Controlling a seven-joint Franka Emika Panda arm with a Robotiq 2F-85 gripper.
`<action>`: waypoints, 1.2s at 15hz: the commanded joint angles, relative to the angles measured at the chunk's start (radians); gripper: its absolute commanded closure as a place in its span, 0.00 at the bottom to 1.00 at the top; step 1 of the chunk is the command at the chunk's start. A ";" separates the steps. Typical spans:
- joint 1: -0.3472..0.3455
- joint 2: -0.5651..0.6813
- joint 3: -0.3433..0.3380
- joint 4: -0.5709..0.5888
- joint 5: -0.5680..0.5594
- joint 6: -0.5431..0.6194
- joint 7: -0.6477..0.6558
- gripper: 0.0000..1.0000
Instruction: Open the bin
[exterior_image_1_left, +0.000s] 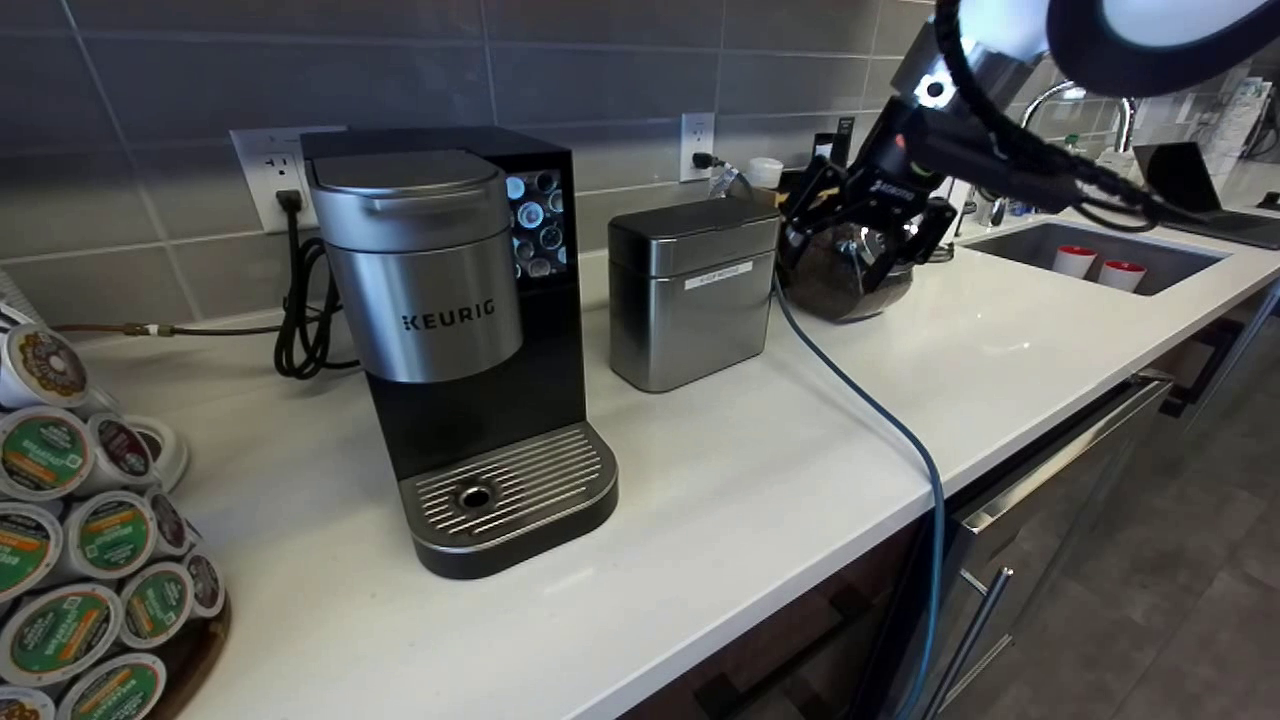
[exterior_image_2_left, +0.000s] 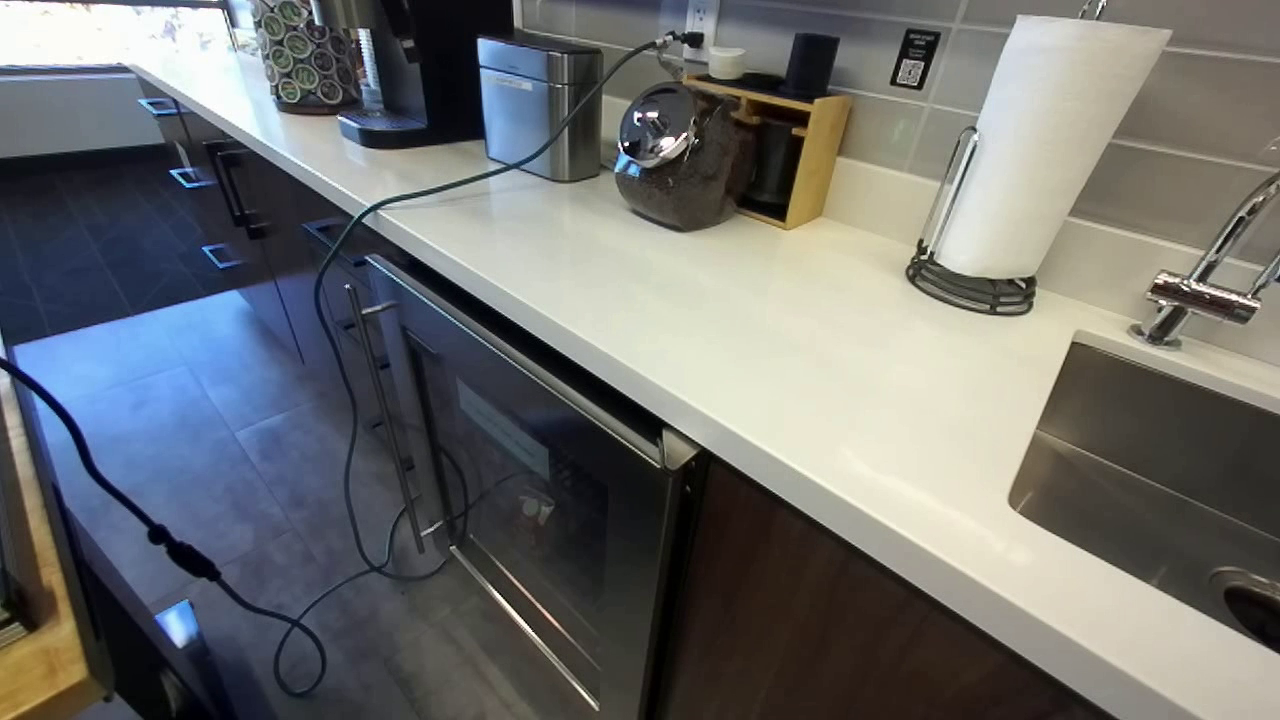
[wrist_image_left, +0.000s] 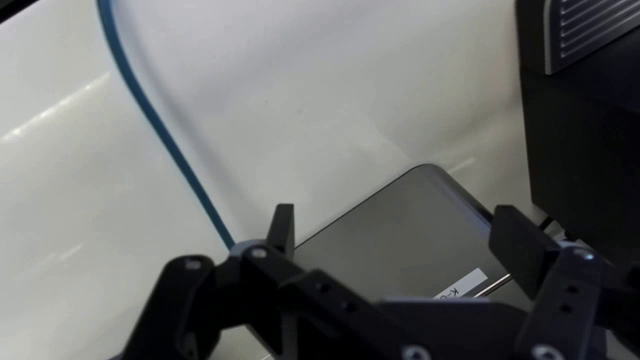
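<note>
The bin (exterior_image_1_left: 700, 320) is a boxy brushed-steel container with a flat dark lid and a white label strip on its front. It stands upright on the counter with its lid down, beside the coffee maker. It also shows in an exterior view (exterior_image_2_left: 530, 120) and in the wrist view (wrist_image_left: 395, 230), where its lower part is partly hidden by the gripper. My gripper (exterior_image_1_left: 838, 255) is tilted downward on the bin's side away from the coffee maker. In the wrist view the gripper (wrist_image_left: 395, 222) has its fingers wide apart with nothing held between them. Contact with the bin cannot be told.
The Keurig coffee maker (exterior_image_1_left: 420, 300) stands close to the bin. A dark round jar (exterior_image_2_left: 690, 180) sits on its other side, near a wooden rack (exterior_image_2_left: 820, 160). A blue cable (exterior_image_1_left: 890, 410) crosses the counter. A sink (exterior_image_1_left: 1000, 240) lies farther along.
</note>
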 joint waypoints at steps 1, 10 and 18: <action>0.053 0.100 -0.041 0.115 0.011 0.007 0.193 0.00; 0.023 0.057 -0.064 0.140 0.122 0.026 0.244 0.00; -0.022 0.054 -0.028 0.108 0.382 0.230 0.231 0.00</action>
